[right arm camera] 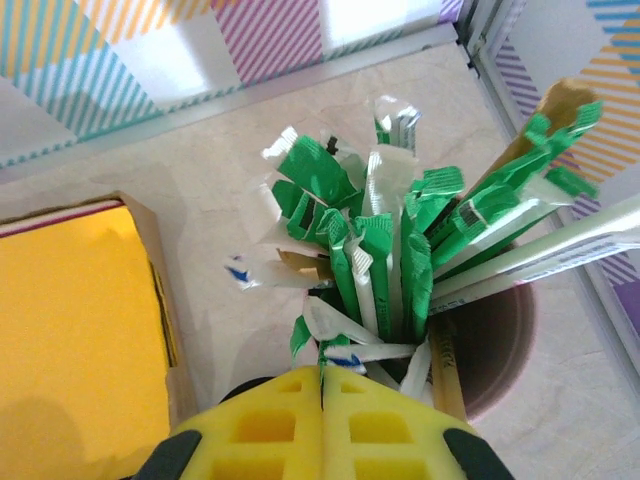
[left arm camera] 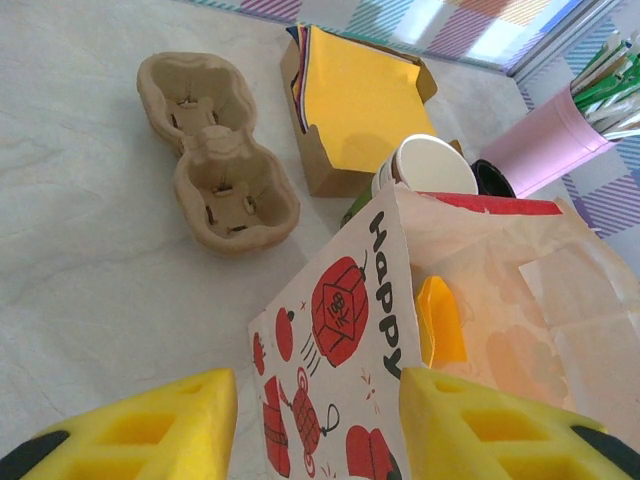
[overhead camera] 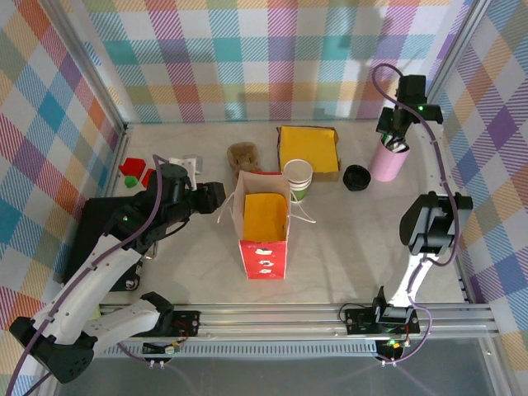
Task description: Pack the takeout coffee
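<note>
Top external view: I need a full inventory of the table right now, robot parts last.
paper bag: one, red and white, top open, table centre
paper cups: nested stack, number unclear, cream with green base, by the bag's far right corner
napkin box: one, brown with yellow sheets, behind the cups
lid: one, black, right of the cups
holder: one, pink, far right
wrapped straws: many, green and white, in the holder
cup carrier: one, brown, behind the bag
small items: several, red and green, far left, unclear
left tool: yellow fingers, open, at the bag's left side
right tool: yellow fingers, shut, among the straws
</note>
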